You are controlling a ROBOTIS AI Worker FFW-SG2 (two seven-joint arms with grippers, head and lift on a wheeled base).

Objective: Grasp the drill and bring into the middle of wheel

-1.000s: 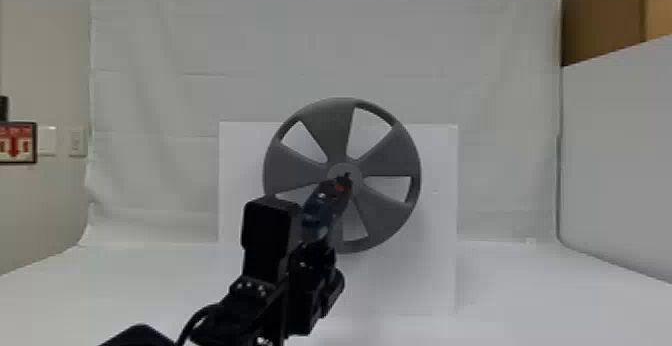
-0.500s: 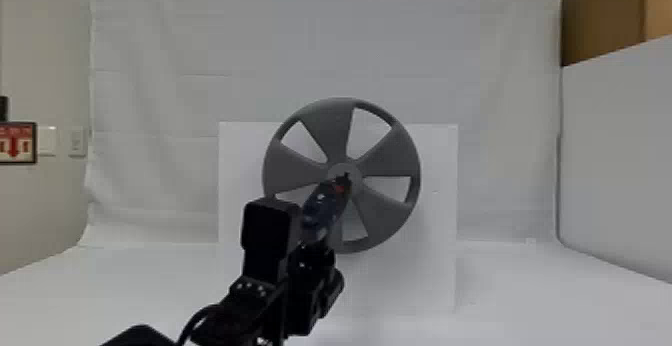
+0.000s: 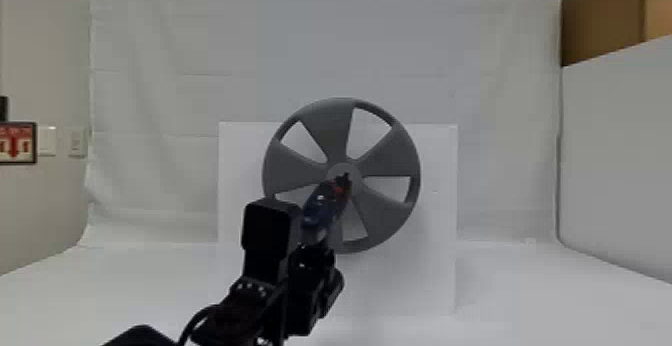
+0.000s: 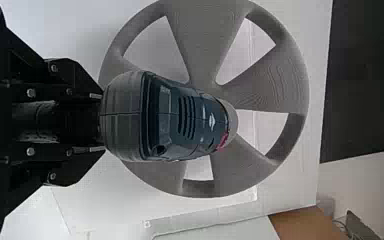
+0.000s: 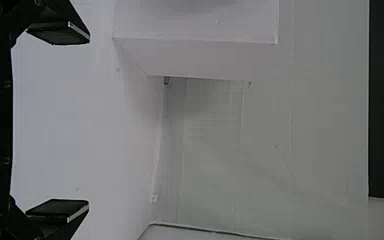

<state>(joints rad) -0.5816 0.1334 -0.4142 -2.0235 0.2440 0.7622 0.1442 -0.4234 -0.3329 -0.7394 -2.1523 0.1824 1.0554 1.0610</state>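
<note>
Hardly anything has moved since the earlier frame: the left gripper (image 3: pixel 314 260) and drill (image 3: pixel 320 210) keep their places. Creased white cloth (image 3: pixel 175 45) hangs behind a flat white panel (image 3: pixel 435 220) and the matte grey, five-spoked wheel (image 3: pixel 325 130). Black and angular, the left arm (image 3: pixel 270 240) comes up from the bottom edge, its jaws clamped on the drill, whose rounded, dark blue body slants up so the tip overlaps the hub; contact I cannot tell. The right gripper's (image 5: pixel 87 120) flat fingers stand wide apart. Leftward, a wall sign (image 3: pixel 15 142) bears a red arrow; a small pale logo (image 4: pixel 212 121) marks the ribbed drill housing.
</note>
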